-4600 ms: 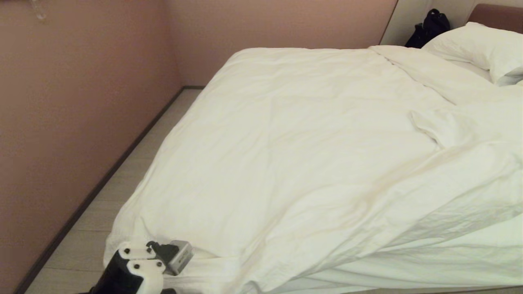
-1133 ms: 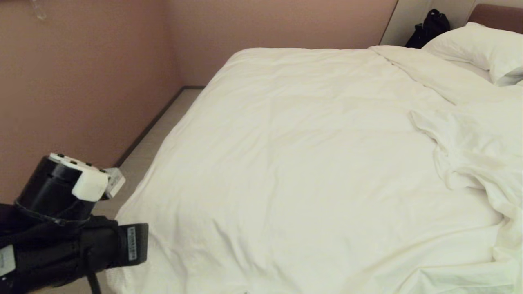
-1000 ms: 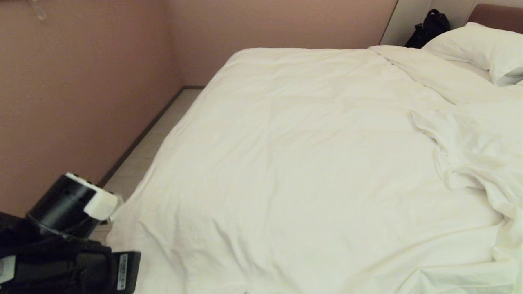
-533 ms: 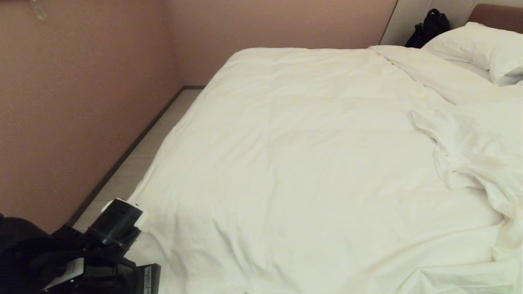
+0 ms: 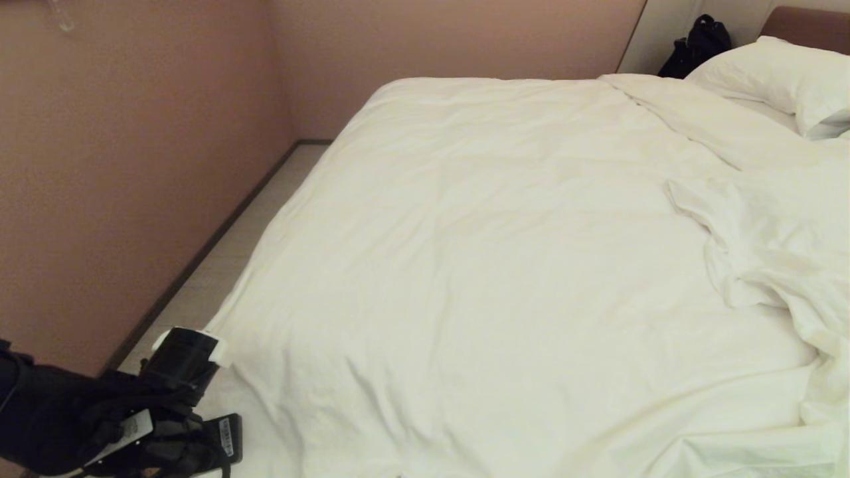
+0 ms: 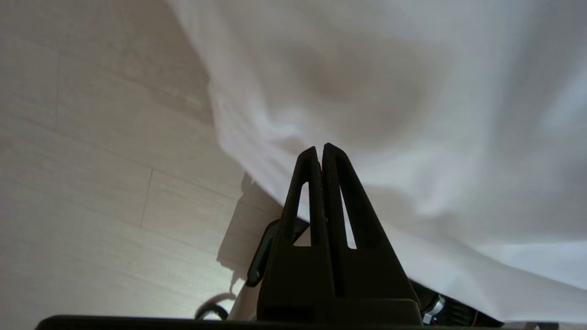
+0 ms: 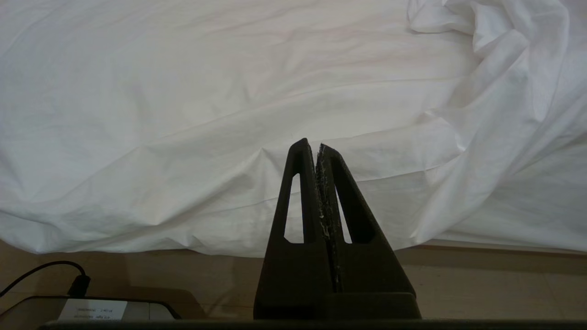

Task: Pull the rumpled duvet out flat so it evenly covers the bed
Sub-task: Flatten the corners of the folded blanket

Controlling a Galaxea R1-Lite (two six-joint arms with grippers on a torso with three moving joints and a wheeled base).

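Pink plaster wall [image 5: 99,166] bounds our left, with a strip of pale plank floor [image 5: 226,252] running between it and the bed [image 5: 807,26]. Our left tool [image 6: 319,153] hangs at the near left corner just off the duvet's draped edge, fingers pressed together on nothing. We see the duvet [image 5: 498,265], soft creased white cotton, spread smooth over most of the bed and bunched in folds on the right. Our right tool [image 7: 316,149], likewise pressed together, points at the near edge. A plump pillow [image 5: 790,79] lies far right.
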